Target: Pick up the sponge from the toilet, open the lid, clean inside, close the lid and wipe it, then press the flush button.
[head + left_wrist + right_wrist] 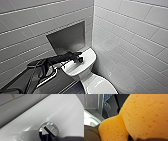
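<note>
— What carries things here?
— The toilet (75, 72), white and glossy, in the corner of the tiled walls. Its flat tank top (90, 57) is the far part. The lid (100, 85) lies down over the bowl, nearer.
— What is on the tank top?
— The flush button (49, 130), round with a metallic ring, set in its middle. The left gripper (80, 60) reaches in from the left and sits right at it, and a dark part overlaps the button's edge.
— And below?
— A dark floor (73, 89), near left of the bowl.
</note>
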Motion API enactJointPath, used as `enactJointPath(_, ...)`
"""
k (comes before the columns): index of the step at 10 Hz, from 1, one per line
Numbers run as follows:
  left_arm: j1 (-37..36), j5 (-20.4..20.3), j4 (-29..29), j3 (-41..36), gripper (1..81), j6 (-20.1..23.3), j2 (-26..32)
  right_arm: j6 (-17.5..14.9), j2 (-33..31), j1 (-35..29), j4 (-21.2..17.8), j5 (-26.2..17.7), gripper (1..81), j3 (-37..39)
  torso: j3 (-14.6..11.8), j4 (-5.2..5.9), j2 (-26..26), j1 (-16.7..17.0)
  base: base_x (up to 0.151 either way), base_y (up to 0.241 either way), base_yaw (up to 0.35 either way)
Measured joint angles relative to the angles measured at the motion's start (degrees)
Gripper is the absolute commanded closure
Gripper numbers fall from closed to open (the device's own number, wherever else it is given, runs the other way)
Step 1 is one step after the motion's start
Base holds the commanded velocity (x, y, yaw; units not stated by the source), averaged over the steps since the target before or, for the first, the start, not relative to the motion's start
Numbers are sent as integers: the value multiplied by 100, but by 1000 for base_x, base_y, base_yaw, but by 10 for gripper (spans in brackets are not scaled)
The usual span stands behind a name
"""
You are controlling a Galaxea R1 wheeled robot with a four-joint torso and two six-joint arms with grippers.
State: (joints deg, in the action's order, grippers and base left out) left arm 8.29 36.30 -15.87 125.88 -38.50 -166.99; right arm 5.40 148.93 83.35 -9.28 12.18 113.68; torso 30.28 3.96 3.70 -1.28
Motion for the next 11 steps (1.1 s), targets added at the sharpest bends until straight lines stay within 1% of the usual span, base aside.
enactJointPath(2, -30, 90, -52, 0, 811, -96, -10, 0, 5, 0, 0, -6, 811, 0, 0, 2, 0, 0, 0, 0, 0)
enactJointPath(4, -105, 219, -50, -101, 811, -361, 52, -2, 44, 0, 0, -9, 811, 11, 0, 2, 0, -2, 0, 0, 0)
enactJointPath(5, -207, 200, 160, -347, 811, -533, 166, -15, 51, 0, -1, -13, 811, 16, 2, 2, -2, -2, 0, 0, 0)
enactJointPath(6, -328, 126, 363, -756, 811, -734, 194, -41, 57, 0, 0, -11, 811, 22, 2, 2, -2, -2, 0, 0, 0)
enactJointPath(7, -471, 33, 428, -1147, 811, -952, 218, -41, 68, 2, 0, -13, 811, 35, 2, 0, -2, -2, 0, 0, 0)
enactJointPath(8, -614, -34, 455, -1452, 811, -1106, 367, -44, 66, 0, 0, -13, 811, 35, 2, 0, -2, -2, 0, 0, 0)
enactJointPath(10, -692, -23, 447, -1832, 811, -1258, 830, -44, 66, -2, 0, -15, 811, 38, 2, 0, -2, -2, 0, 0, 0)
enactJointPath(11, -686, -9, 446, -2142, 811, -1282, 990, -41, 66, 0, 0, -15, 811, 38, 2, 0, -2, -2, 0, 0, 0)
